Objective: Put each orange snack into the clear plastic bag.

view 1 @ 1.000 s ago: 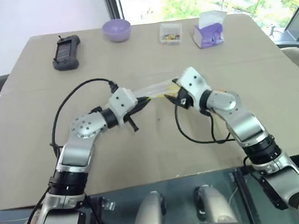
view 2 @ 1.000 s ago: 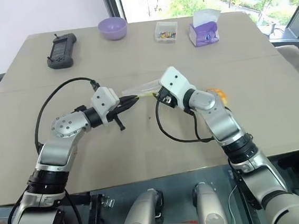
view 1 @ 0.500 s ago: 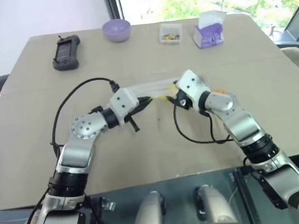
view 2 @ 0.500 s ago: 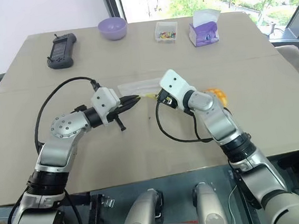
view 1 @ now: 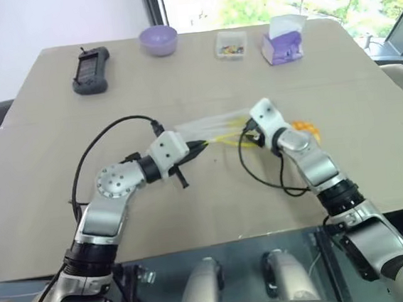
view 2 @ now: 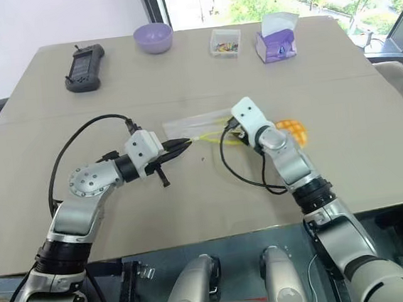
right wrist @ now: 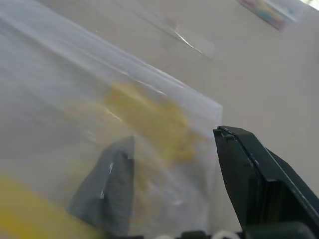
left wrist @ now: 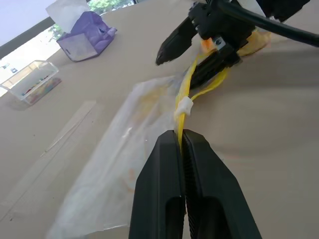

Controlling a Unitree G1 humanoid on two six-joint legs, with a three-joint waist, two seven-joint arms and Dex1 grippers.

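Observation:
The clear plastic bag (view 2: 193,126) lies crumpled on the table between my two hands, its yellow seal strip (left wrist: 185,102) pulled out in a loop. My left gripper (left wrist: 180,135) is shut on that strip at the bag's mouth. My right gripper (view 2: 232,131) stands open at the other side of the mouth. One of its fingers (right wrist: 107,191) shows through the plastic, while the other finger (right wrist: 256,174) is outside it. The orange snack (view 2: 291,129), round with a criss-cross top, rests on the table just beyond my right hand.
Along the far edge stand a black handheld device (view 2: 84,64), a purple bowl (view 2: 153,37), a small clear box of colourful bits (view 2: 224,42) and a purple tissue pack (view 2: 274,42). Black cables loop beside both wrists. The table's near edge runs below my forearms.
My right hand has swung right and down towards the orange snack, stretching the bag's mouth and yellow strip. The bag has sunk onto the table. My left gripper has kept its hold but moved a little down and towards the near edge.

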